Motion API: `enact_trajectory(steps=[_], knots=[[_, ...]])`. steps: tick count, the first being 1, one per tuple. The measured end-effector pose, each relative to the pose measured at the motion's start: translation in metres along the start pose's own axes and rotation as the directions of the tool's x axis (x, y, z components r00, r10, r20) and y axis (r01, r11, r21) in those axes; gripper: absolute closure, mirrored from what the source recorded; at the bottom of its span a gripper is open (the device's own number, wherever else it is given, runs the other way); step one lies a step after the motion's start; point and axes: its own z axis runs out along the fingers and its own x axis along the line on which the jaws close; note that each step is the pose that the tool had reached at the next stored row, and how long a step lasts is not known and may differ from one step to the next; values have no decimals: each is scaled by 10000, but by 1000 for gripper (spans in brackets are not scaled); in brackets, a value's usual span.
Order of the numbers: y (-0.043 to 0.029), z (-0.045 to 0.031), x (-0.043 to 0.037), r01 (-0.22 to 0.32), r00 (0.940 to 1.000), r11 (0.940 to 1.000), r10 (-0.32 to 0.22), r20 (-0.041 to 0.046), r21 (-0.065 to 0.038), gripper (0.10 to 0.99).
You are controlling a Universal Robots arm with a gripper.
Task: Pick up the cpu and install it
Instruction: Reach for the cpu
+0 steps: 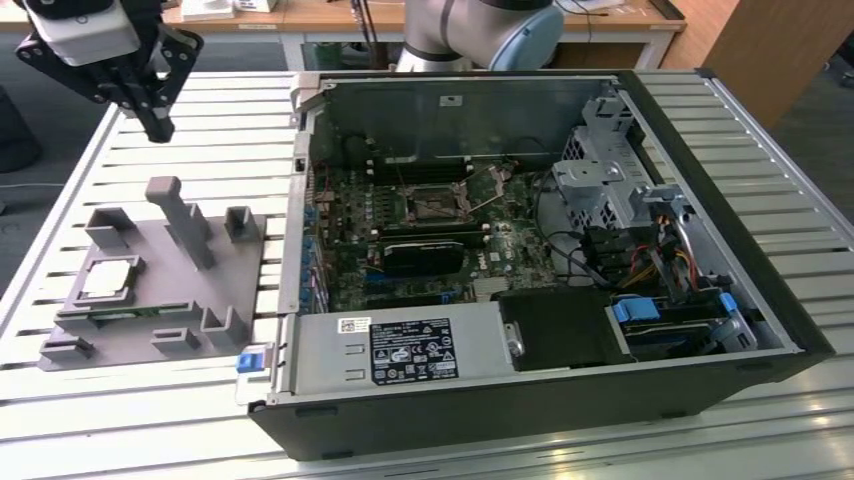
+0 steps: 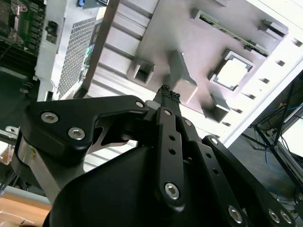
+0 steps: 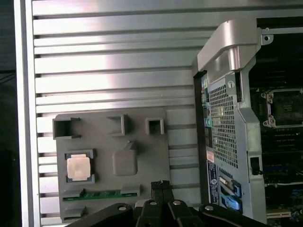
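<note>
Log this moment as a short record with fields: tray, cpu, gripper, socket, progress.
tray: grey plastic tray on the slatted metal table, also holding a long green memory stick
cpu: small silvery-grey square chip, lying flat in a tray recess
gripper: black gripper, shut, empty, above the table, apart from the tray
socket: dark square metal-framed socket inside the open computer case
progress: cpu not yet picked up

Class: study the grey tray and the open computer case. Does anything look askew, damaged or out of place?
Nothing stands out. The cpu lies flat in its recess in the grey tray, the memory stick in its slot; the gripper hangs apart, shut.
</note>
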Motion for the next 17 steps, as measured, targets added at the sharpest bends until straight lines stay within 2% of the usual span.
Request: enact_trajectory(steps=[17], knots=[[-56,44,754,-2,10000,10000,2,-75,7,980]])
